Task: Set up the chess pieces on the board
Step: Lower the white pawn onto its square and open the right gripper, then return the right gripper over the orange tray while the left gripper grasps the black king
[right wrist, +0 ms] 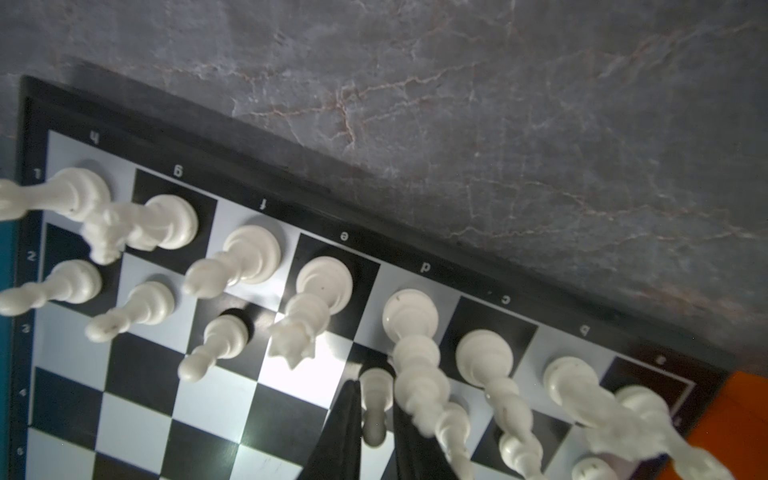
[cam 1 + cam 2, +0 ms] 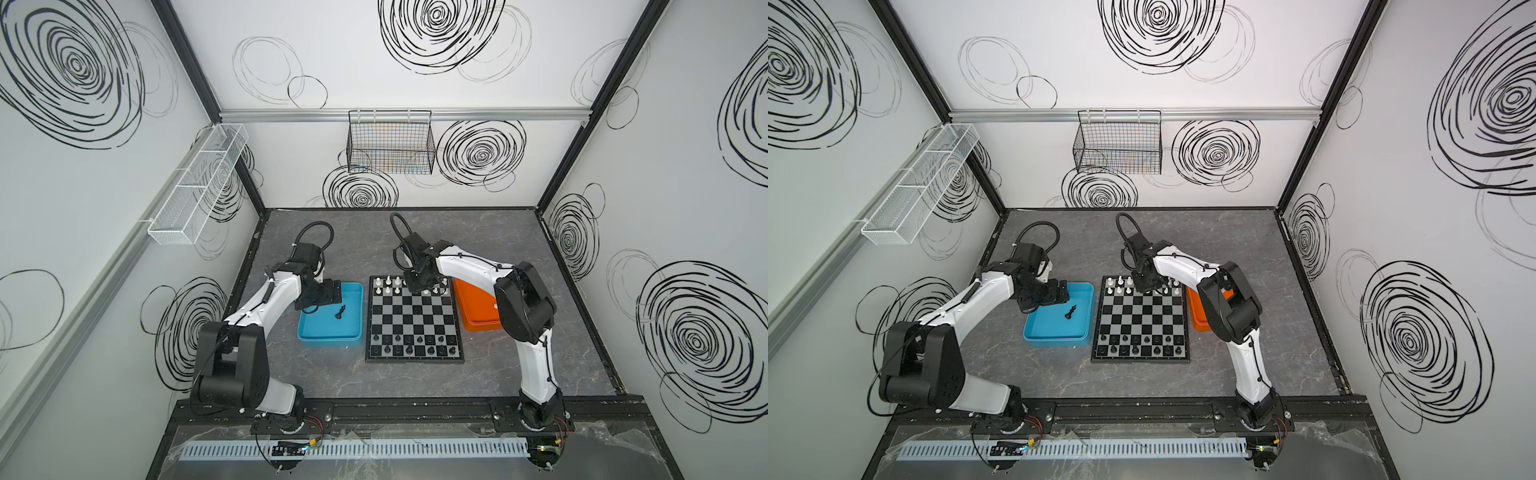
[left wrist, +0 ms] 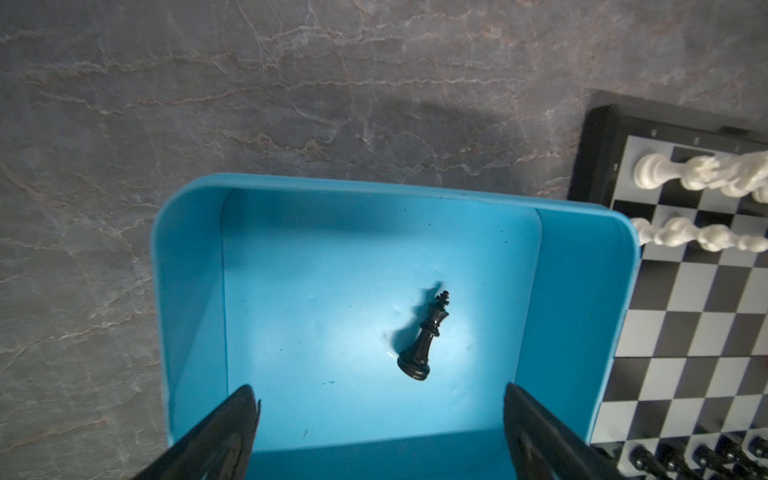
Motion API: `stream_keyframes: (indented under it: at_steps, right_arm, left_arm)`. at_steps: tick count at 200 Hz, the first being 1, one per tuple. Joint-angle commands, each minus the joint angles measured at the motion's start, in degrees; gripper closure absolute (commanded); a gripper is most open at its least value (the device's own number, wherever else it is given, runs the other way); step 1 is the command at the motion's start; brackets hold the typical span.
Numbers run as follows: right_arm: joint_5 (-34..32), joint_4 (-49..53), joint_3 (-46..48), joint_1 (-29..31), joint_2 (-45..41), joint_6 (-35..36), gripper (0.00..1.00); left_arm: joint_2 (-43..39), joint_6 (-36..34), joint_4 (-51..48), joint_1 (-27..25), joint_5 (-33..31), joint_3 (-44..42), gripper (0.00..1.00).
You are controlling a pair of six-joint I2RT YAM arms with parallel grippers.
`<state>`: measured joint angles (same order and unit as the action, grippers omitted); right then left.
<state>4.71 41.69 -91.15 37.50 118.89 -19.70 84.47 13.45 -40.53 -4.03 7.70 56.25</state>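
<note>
White letters h, g, f, e, d, c, b along one frame edge of the board [image 1: 141,374], numbers 1, 2 on the adjoining edge, further ones blurred

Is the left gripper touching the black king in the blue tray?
Apart. Left wrist view: bare blue tray floor separates the black king from both open jaws of the left gripper.
</note>
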Motion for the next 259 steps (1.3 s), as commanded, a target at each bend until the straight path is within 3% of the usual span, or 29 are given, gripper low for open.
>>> stream_keyframes:
  at_steps: [1,104,129,171,259]
  right_arm:
    - [-1.06,1.39,-0.17,0.21,0.52,-0.14,0.8]
    - [-2.58,4.52,-3.81,0.26,-3.66,-0.37,0.74]
    - [-2.64,5.38,-4.86,0.17,-5.17,-0.45,0.66]
    - [-3.24,5.76,-5.64,-0.42,-8.24,-0.42,0.42]
    - [1.48,0.57,4.02,-7.71,-15.49,1.09,0.41]
  left_arm:
    - [-0.18,-0.88,0.4,0.69,0.34,-0.53,0.05]
    - [-0.62,-0.57,0.02,0.69,0.03,-0.09,0.05]
    - [-0.86,-0.31,-0.18,0.7,-0.19,-0.17,0.05]
    - [-0.38,0.83,0.36,-0.35,-1.73,-0.2,0.05]
    - [6.69,2.2,1.69,-8.29,-7.82,1.49,0.11]
